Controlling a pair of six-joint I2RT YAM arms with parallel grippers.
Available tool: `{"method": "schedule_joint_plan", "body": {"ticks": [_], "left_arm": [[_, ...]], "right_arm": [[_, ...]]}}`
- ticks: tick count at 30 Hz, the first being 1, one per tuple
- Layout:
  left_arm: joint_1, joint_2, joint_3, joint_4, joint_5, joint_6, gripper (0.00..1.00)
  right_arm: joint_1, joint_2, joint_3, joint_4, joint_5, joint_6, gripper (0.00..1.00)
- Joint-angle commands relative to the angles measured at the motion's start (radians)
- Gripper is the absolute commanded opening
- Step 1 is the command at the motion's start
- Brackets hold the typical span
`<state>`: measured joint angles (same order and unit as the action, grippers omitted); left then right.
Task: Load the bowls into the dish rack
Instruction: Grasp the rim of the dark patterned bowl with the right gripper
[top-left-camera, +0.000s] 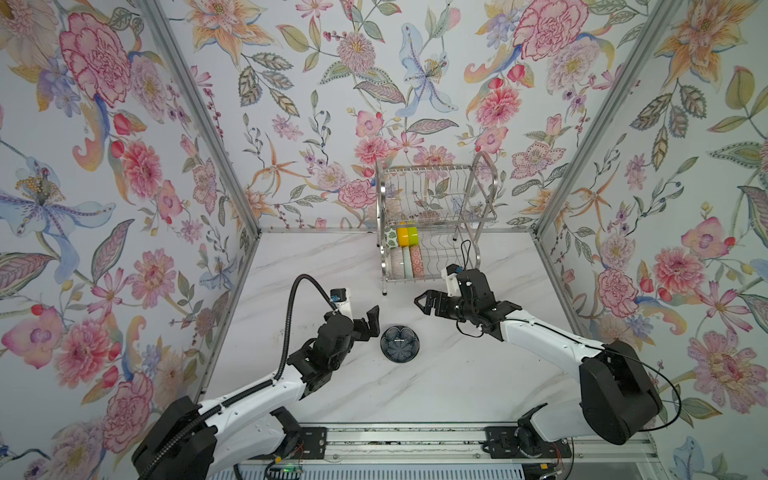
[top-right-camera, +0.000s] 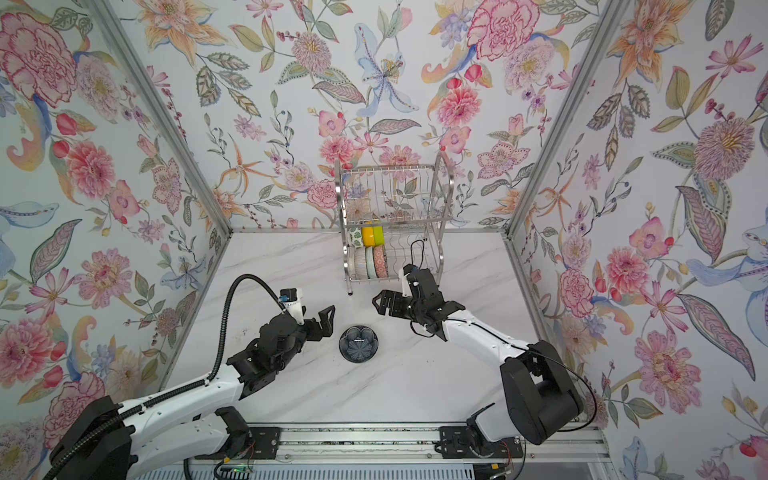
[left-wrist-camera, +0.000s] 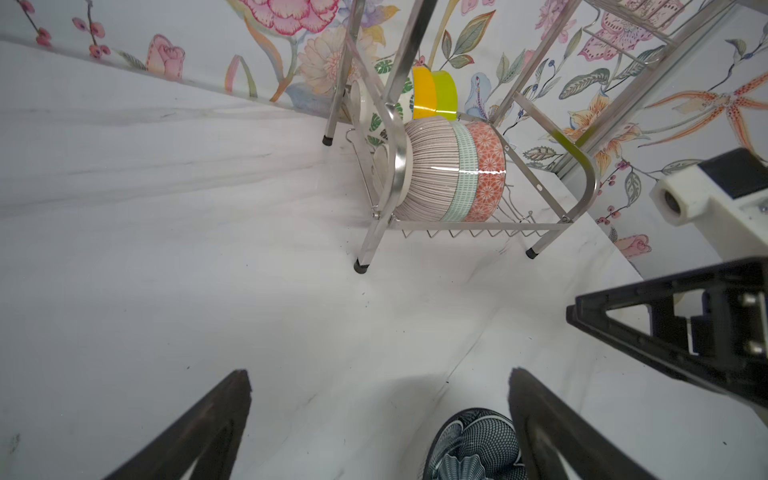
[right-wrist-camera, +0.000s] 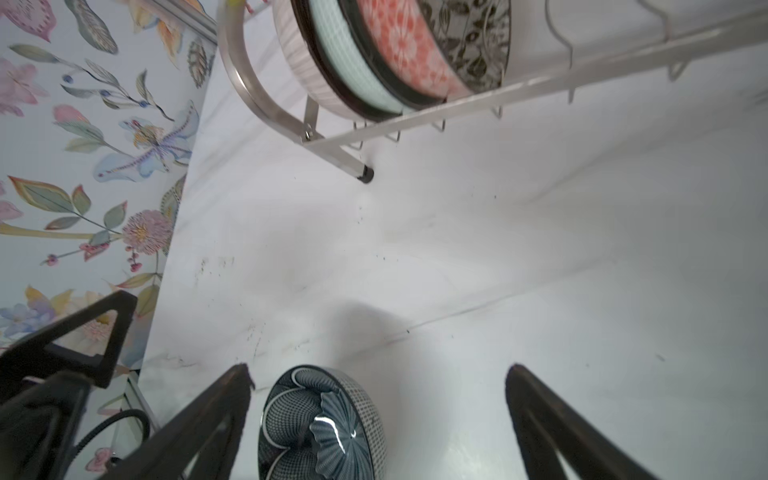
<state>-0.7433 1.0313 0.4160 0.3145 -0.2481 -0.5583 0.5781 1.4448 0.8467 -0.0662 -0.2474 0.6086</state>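
Left gripper (top-left-camera: 371, 324): jaws spread wide, nothing between them. Sits just left of the dark blue bowl (top-left-camera: 400, 343) in both top views, close to its rim, apparently without touching. Right gripper (top-left-camera: 423, 306): also spread wide and empty. Hangs over the table (top-left-camera: 324, 266), apart from the bowl, between it and the near corner of the dish rack (top-left-camera: 428, 167). From the left wrist, left gripper (left-wrist-camera: 380, 386) with both fingers far apart, and only a part of the dark blue bowl (left-wrist-camera: 473, 444) visible, partly hidden behind one finger. From the right wrist, right gripper (right-wrist-camera: 380, 378) equally wide, with the same bowl (right-wrist-camera: 322, 424) lying between the fingers, nearer to one of them. Stands upright on the white marble surface, mouth up, petal pattern inside, well apart from the rack. In the lower tier of the rack, six bowls on edge in two rows. At the back, a leaf-print white bowl (top-left-camera: 390, 237), an orange-yellow bowl (top-left-camera: 402, 236), a lime green bowl (top-left-camera: 412, 235). In front, a grey striped bowl (top-left-camera: 397, 262), a pale green bowl (top-left-camera: 408, 262), an orange-pink patterned bowl (top-left-camera: 417, 261), all pressed side by side. Beside the last one, in the right wrist view, a black-and-white floral surface (right-wrist-camera: 478, 45); cannot tell whether a separate bowl or only an inside.
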Motion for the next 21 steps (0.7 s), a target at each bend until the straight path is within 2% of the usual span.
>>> {"method": "schedule_joint_plan", "body": {"ticks": [1, 5, 9, 11, 16, 19, 21], "left_arm": [[0.012, -0.053, -0.058, -0.025, 0.084, -0.129, 0.99], [0.018, -0.048, -0.1, 0.028, 0.137, -0.194, 0.99], [0.02, -0.005, -0.102, 0.067, 0.172, -0.221, 0.99], [0.021, 0.014, -0.102, 0.084, 0.18, -0.232, 0.99], [0.021, 0.043, -0.097, 0.098, 0.202, -0.238, 0.99], [0.021, 0.061, -0.094, 0.104, 0.206, -0.237, 0.99], [0.02, 0.073, -0.084, 0.103, 0.217, -0.233, 0.99]], "right_arm": [[0.06, -0.016, -0.023, -0.134, 0.078, -0.009, 0.93], [0.118, 0.03, -0.015, -0.14, 0.091, 0.0, 0.82], [0.16, 0.113, 0.017, -0.142, 0.098, 0.0, 0.66], [0.179, 0.152, 0.037, -0.147, 0.107, -0.004, 0.63], [0.246, 0.221, 0.102, -0.218, 0.243, -0.053, 0.52], [0.252, 0.237, 0.114, -0.225, 0.257, -0.062, 0.39], [0.248, 0.233, 0.112, -0.222, 0.282, -0.07, 0.25]]}}
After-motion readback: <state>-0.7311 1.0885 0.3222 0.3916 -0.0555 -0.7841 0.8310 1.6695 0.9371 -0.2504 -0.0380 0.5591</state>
